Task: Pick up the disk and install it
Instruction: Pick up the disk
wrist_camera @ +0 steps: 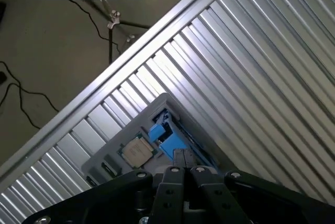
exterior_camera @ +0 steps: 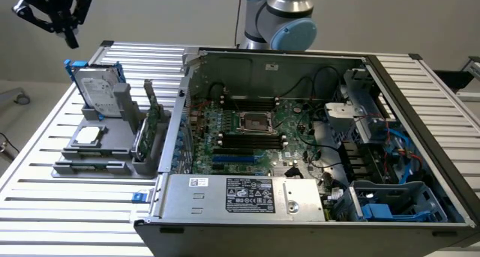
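Blue-framed disk (exterior_camera: 98,90) not picked yet; pincer (exterior_camera: 69,39) closed and empty.
Exterior view: pincer hangs in the upper left of the frame, above the disk and well apart from it. The disk stands tilted in the grey holder (exterior_camera: 90,167) on the slatted aluminium surface (exterior_camera: 53,212), left of centre, beside the open PC case (exterior_camera: 300,156). Wrist view: fingers (wrist_camera: 179,157) pressed together with nothing between them. The blue carrier (wrist_camera: 166,137) sits just past the tips, silver chip (wrist_camera: 137,150) beside it.
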